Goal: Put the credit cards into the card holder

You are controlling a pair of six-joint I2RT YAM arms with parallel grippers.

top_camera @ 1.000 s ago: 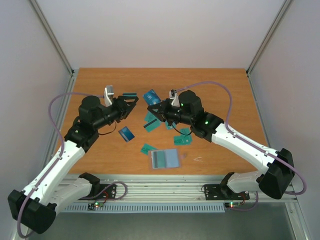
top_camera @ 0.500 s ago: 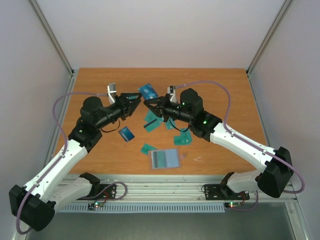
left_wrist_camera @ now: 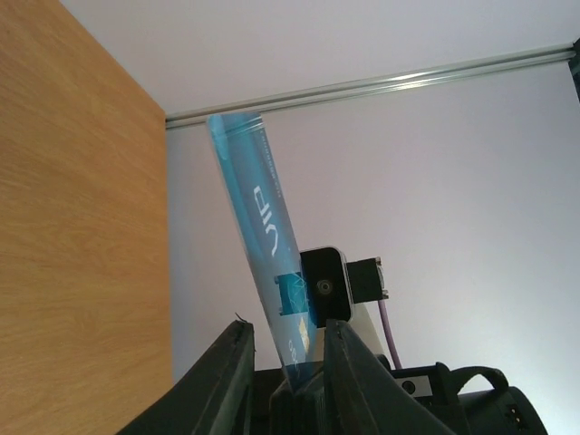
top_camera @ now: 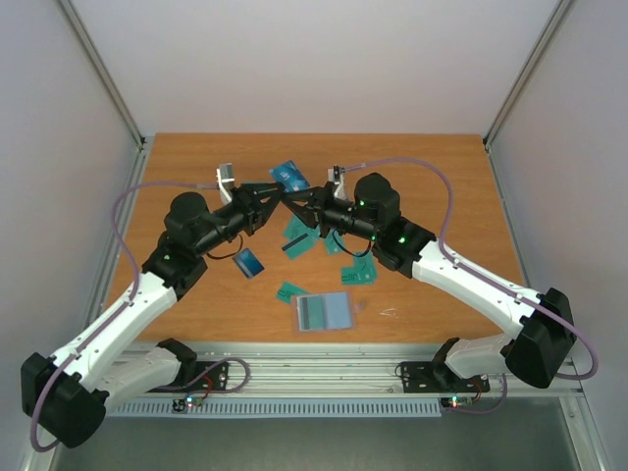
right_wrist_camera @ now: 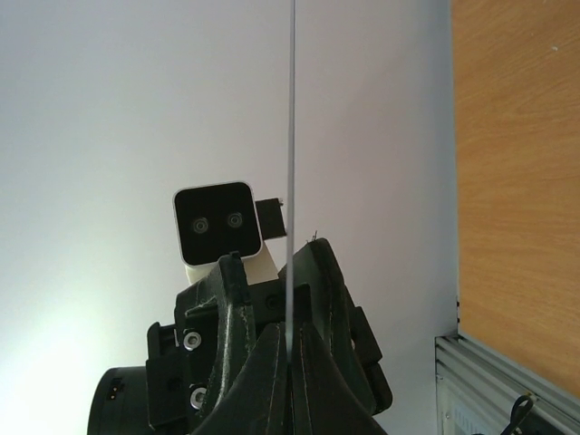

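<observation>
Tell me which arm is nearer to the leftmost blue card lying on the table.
Left. The left arm passes close beside the blue card, on its left; the right arm is farther away, to its right.

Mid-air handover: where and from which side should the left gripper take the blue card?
Probably by its two flat faces at the lower end, coming opposite the right gripper, which is shut on that end. The blue card stands on edge in the air, and the left gripper has open fingers flanking both faces.
</observation>
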